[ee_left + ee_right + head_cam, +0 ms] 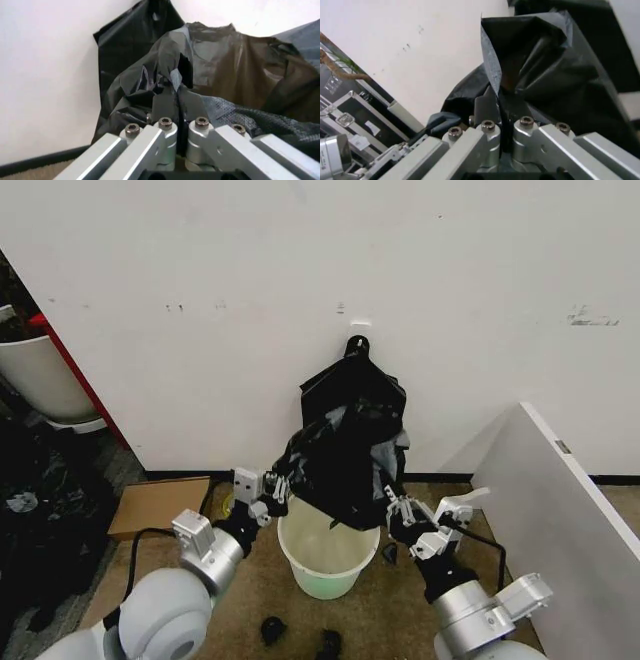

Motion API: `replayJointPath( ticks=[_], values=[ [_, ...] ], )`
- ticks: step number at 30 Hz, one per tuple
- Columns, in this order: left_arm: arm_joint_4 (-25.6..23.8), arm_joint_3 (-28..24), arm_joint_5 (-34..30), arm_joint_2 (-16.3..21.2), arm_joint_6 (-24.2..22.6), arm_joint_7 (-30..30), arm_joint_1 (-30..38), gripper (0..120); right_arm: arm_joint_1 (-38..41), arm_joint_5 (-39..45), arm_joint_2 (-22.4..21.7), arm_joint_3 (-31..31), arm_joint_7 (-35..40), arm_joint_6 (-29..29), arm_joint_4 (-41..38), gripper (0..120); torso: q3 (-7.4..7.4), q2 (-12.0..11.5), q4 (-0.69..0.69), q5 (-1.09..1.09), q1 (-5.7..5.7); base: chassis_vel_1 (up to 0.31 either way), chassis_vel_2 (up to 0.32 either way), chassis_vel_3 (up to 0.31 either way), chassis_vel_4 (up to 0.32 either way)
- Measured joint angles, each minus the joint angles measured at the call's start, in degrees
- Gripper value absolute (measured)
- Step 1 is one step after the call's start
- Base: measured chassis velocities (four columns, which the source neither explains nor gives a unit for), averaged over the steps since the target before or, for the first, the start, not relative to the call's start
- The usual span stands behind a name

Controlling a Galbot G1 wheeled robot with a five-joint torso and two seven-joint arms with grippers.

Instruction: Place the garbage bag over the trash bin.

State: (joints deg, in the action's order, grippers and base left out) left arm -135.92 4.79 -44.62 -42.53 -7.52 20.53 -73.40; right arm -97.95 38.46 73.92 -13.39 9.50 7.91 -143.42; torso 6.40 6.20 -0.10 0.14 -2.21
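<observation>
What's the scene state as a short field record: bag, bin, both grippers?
garbage bag: held up above the bin, bunched, not yet over the rim
trash bin: upright on the floor by the wall, mouth open
left gripper: shut on the bag's left edge
right gripper: shut on the bag's right edge
hook bundle: black, hanging on the wall behind
</observation>
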Motion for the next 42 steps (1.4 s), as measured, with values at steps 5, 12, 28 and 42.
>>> replayJointPath(
  ticks=[5, 12, 28, 42],
  values=[
    [-0.54, -0.04, -0.05, -0.49, -0.15, 0.32, -0.33, 0, -1.29, 2.89, 1.05, 0.33, 1.30, 1.18, 0.00, 0, 0.00, 0.00, -0.01, 0.00, 0.00, 0.000, 0.000, 0.000, 0.000],
    [-2.57, 0.38, -3.45, -0.28, -0.96, 1.09, 2.02, 0, -1.11, 10.76, 0.72, -3.28, 4.17, 3.26, 0.08, 0, 0.00, 0.00, -0.01, 0.01, 0.00, 0.000, 0.000, 0.000, 0.000],
    [9.01, -6.40, -3.40, -9.15, -0.17, 1.63, 3.80, 0, 0.40, 13.56, -2.06, -10.08, 5.22, 3.36, 0.17, 0, 0.00, 0.00, -0.01, 0.00, 0.00, 0.000, 0.000, 0.000, 0.000],
    [18.74, -9.20, -2.14, -16.33, 0.65, 1.84, 3.77, 0, 3.13, 6.84, 1.64, -2.57, 3.84, 1.50, 7.77, 0, 0.00, 0.00, -0.01, 0.00, -0.01, 0.000, 0.000, 0.000, 0.000]
  ],
)
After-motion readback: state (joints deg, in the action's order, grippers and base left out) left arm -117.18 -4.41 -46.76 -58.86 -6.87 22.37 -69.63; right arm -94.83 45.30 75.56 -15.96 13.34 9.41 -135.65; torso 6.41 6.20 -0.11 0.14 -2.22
